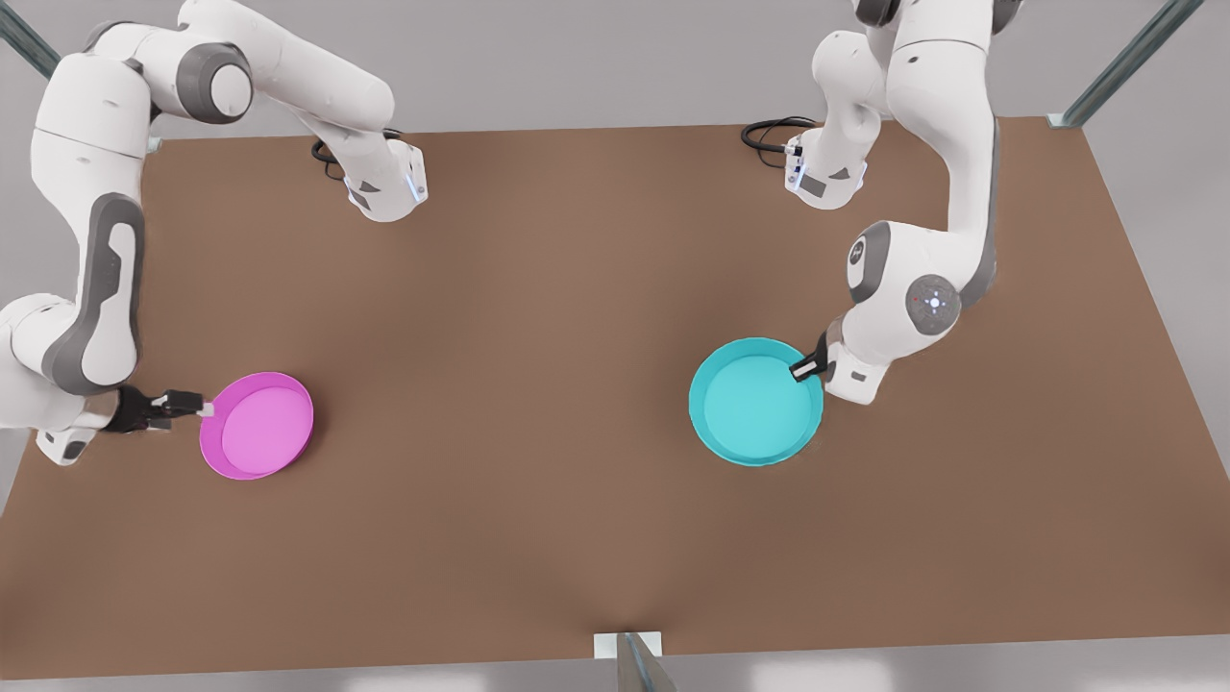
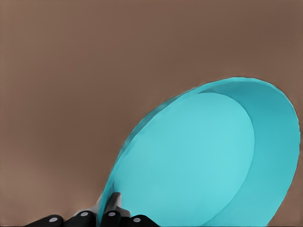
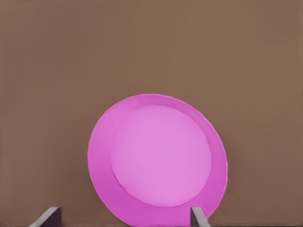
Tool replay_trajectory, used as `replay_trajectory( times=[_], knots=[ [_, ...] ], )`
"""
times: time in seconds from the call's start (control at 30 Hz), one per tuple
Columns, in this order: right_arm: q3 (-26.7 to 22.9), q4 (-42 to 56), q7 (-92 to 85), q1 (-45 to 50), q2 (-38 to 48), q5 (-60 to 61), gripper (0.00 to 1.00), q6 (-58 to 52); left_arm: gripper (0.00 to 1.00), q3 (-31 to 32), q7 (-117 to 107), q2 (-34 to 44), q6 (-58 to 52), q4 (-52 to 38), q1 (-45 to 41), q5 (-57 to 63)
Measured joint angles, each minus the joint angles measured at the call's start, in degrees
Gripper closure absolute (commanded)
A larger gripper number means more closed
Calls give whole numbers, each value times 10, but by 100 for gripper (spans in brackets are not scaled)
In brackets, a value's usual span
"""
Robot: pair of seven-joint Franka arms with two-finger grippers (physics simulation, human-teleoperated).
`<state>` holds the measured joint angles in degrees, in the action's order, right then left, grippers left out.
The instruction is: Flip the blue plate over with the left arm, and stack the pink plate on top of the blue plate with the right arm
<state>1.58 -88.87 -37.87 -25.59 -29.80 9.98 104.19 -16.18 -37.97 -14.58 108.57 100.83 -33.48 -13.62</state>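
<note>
Plates are sitting well apart on the brown surface (image 1: 577, 384), both open side up in the front view: pink plate (image 1: 257, 425) at approx 9 o'clock of centre, blue plate (image 1: 756, 401) at approx 3 o'clock.

Left hand (image 1: 805, 368) is pinching the blue plate's rim at approx 2 o'clock of the dish in the front view, black fingers narrow w/ one inside & one outside the wall. In the left wrist view, the left hand (image 2: 107, 215) is gripping that rim, one fingertip (image 2: 112, 204) lying on the inner face, & the blue plate (image 2: 203, 156) is appearing tilted, far edge raised against the surface (image 2: 94, 71). In the front view the dish is looking about flat; can't tell how far it's lifting.

Right hand (image 1: 200, 407) is reaching in level at 9 o'clock of the pink plate, tips right at its rim; can't tell if touching. In the right wrist view, the right hand (image 3: 125, 218) is standing wide, its two fingertips (image 3: 47, 217) flanking the near rim of the pink plate (image 3: 158, 158), nothing held, dish flat on the surface (image 3: 151, 47).

Farther back, both arms' bases w/ black cables (image 1: 774, 130) are sitting at the surface's far edge.
</note>
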Motion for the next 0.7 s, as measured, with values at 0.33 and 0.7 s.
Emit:
replay_trajectory(
  times=[0.33, 0.7],
  knots=[
    [0, 9, -123, -31, -73, 49, 0, 72, 79, 6, -16, -17, -83, -119, -199, 298],
    [-15, 57, -122, -32, -145, 52, 0, 74, 79, 5, -100, -163, -145, -242, -391, 690]
  ],
)
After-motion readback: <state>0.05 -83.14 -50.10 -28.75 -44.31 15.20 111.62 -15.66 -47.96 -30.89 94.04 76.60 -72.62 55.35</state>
